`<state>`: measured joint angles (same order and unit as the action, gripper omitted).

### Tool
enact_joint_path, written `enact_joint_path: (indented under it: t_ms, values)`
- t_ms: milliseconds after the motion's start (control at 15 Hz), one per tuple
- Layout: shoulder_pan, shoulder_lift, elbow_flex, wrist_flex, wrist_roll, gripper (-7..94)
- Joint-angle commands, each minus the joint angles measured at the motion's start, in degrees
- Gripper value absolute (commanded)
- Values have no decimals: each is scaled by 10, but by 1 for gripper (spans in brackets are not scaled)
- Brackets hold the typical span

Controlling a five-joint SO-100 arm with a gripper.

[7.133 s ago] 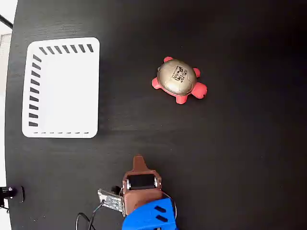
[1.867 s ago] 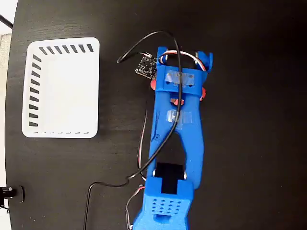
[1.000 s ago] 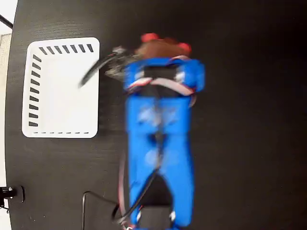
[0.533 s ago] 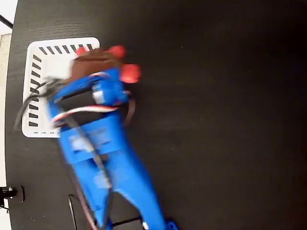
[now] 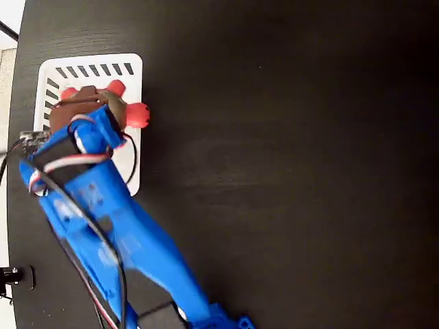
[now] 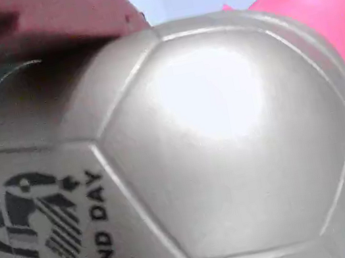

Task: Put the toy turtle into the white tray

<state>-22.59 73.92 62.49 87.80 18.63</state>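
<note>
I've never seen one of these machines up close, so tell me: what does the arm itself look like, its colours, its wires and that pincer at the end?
In the fixed view the arm is made of bright blue blocky segments. Black cable and a red-and-white wire bundle run along it. At its tip sits a brown pincer; the wrist view shows one reddish-brown finger close up.

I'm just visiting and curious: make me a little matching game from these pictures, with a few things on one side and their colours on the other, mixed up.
Things:
1. robot arm
2. tray
3. tabletop
4. toy turtle's head and legs

Colours:
A. black
B. red-pink
C. blue
D. white

Right pairs: 1-C, 2-D, 3-A, 4-B.

The toy turtle fills the wrist view, its pale shell right up against the camera, held in the gripper over the tray.
</note>
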Motion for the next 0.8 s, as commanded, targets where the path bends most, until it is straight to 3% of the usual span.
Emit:
enact_joint_path:
  t_ms: [0,600,733]
  values:
    - [-20,6,-47,-8,13,0]
    - [-78,-50,-91,-9,25,2]
    - [-79,-51,-87,-12,25,16]
